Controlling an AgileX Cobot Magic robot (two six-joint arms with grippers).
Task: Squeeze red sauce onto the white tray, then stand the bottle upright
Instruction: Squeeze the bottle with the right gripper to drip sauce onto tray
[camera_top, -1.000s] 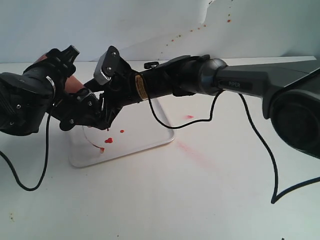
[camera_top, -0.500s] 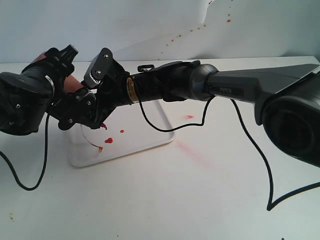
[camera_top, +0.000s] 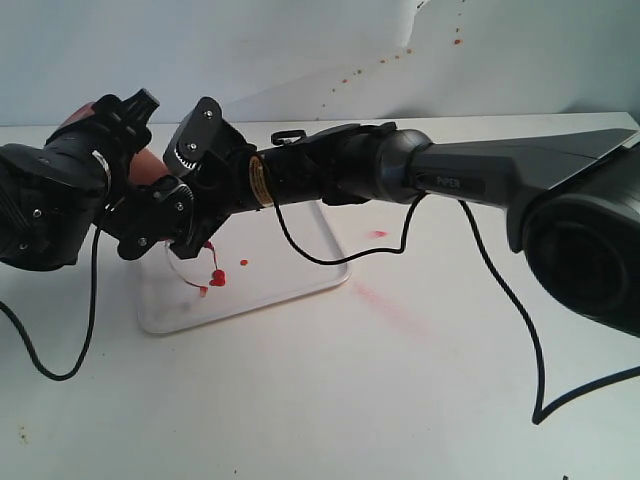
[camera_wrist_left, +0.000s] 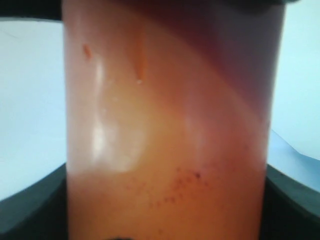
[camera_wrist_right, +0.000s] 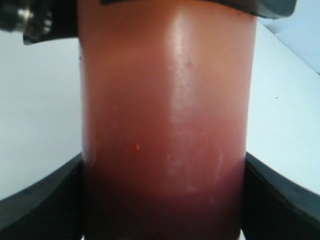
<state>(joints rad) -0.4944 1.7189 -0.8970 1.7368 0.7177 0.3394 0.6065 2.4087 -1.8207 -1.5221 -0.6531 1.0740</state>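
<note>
The bottle (camera_top: 148, 166), translucent orange-red, is held tilted with its nozzle pointing down over the white tray (camera_top: 300, 275). My left gripper (camera_top: 128, 175) is shut on its upper body, and its dark fingers (camera_wrist_left: 30, 210) press both sides of the bottle (camera_wrist_left: 165, 125). My right gripper (camera_top: 185, 215) reaches across the middle and is shut on the bottle (camera_wrist_right: 165, 115) nearer the nozzle, fingers (camera_wrist_right: 285, 200) against its walls. A thin red thread hangs from the nozzle to a glossy blob of red sauce (camera_top: 217, 279) on the tray. The nozzle is hidden behind the right gripper.
A small red spot (camera_top: 378, 234) and a faint pink smear (camera_top: 385, 300) stain the white table right of the tray. Red specks (camera_top: 457, 41) dot the back wall. Black cables (camera_top: 500, 290) (camera_top: 60, 370) trail from both arms across the table.
My right gripper slid left along the bottle and closed on it. A thread of sauce now runs down from the nozzle and the blob on the tray is larger.
</note>
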